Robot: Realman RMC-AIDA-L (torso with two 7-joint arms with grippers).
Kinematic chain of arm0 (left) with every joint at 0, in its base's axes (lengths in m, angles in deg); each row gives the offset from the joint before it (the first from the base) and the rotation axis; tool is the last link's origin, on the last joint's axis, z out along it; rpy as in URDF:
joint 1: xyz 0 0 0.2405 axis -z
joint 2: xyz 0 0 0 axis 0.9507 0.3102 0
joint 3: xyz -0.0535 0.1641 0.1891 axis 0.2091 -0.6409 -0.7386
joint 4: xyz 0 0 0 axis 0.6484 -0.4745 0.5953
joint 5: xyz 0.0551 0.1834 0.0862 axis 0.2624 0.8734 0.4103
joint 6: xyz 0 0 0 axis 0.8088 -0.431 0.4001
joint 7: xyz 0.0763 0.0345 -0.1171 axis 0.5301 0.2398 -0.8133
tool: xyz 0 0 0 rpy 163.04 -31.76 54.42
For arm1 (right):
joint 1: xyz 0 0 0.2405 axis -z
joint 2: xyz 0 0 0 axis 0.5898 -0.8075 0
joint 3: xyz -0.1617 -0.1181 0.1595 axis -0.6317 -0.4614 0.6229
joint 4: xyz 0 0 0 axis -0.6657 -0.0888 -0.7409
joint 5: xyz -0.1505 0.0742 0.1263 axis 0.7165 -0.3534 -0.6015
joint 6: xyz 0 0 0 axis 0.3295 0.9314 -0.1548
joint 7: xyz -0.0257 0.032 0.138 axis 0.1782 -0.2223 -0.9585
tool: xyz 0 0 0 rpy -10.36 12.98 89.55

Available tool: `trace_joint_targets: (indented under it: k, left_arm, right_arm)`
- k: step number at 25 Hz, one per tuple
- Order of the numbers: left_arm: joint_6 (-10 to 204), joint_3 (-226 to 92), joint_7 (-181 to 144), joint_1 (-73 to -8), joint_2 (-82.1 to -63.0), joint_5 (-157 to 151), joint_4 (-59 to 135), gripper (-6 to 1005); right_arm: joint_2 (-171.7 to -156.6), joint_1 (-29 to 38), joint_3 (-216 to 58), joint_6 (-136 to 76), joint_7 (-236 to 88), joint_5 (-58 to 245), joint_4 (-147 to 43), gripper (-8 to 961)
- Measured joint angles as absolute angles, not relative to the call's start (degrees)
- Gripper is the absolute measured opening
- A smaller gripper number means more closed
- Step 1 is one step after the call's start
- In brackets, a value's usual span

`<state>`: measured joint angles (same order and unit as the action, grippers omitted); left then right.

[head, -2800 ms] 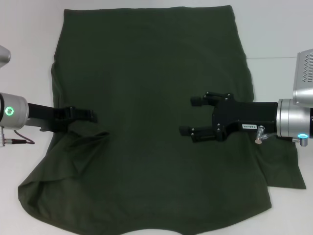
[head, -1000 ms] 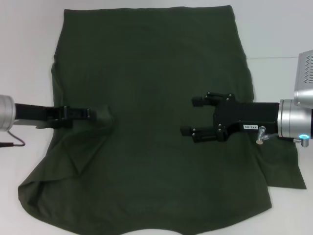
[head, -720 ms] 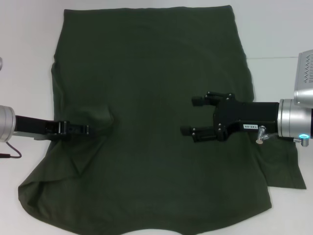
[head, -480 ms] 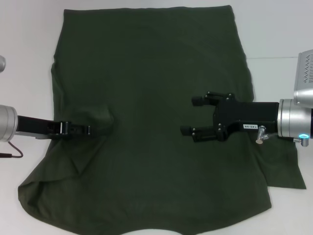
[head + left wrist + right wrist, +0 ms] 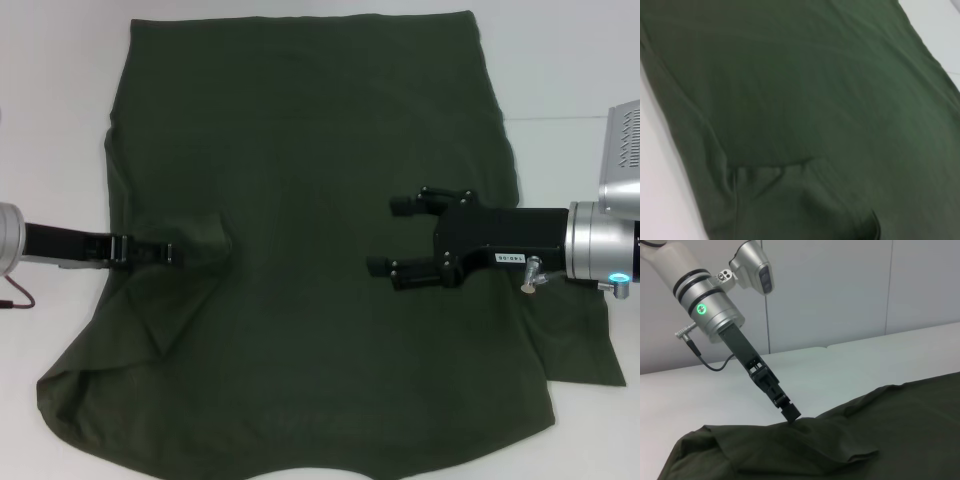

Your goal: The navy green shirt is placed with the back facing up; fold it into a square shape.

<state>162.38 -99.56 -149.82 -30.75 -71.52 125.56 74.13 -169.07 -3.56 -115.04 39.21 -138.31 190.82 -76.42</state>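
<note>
Head view shows the navy green shirt (image 5: 310,250) spread flat over the white bench (image 5: 50,120), plain side up, hem toward the far edge; no lettering shows on the cloth. The only writing I can spot is a small white label on the black body of the right gripper (image 5: 395,238), too small to read; that gripper hangs over the shirt's right-middle with its fingers (image 5: 405,205) clearly apart, nothing between them; a blue ring glows on its silver wrist. The left gripper (image 5: 180,250) comes in low from the left edge, its tip sunk in a bunched fold of the shirt's left side; whether its fingers are together on the cloth I cannot tell, the fabric hides them. From the right wrist view the left arm slants down to the raised fold, a green light on its silver wrist and a cable trailing behind; a pale wall stands behind the bench. The right sleeve (image 5: 585,350) lies flat, sticking out beneath the right arm; the near left corner is rumpled and creased.
</note>
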Motion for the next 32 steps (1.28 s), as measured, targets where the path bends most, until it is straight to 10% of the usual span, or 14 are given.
trace_joint_targets:
  k: [32]
  left_arm:
    - [174.64, -99.17, -147.91, -26.89, -75.12, 117.74, 72.50, 934]
  right_arm:
    - [-169.41, -3.71, -115.30, 39.21, -138.85, 190.53, -76.42, 944]
